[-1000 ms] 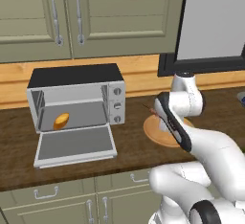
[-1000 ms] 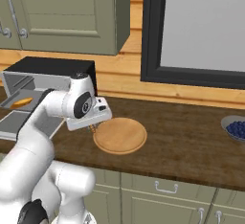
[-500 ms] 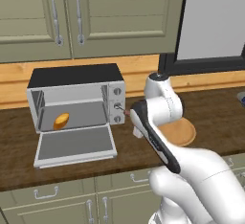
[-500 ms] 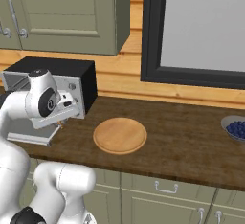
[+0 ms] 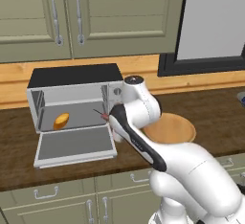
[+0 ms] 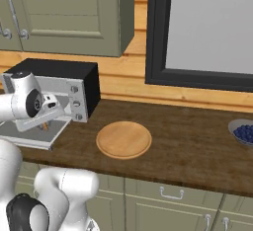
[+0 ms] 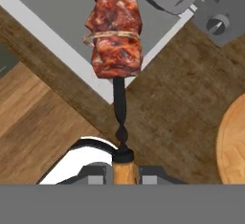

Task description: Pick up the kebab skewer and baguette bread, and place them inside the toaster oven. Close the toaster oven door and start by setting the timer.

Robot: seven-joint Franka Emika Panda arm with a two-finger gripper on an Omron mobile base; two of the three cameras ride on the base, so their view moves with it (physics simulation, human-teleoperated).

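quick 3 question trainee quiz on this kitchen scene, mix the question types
1. True or false: the toaster oven door is shut.
2. What lies inside the toaster oven? A) baguette bread B) blueberries C) nothing
3. Fill in: the gripper is shut on the ____.

Key: 1 false, it hangs open. 2 A. 3 kebab skewer, held by its handle end, over the open toaster oven door.

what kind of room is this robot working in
A kitchen, rendered rather than real by the look of it: a toaster oven sits open on a dark wooden counter, with green cabinets above and a round wooden plate nearby.
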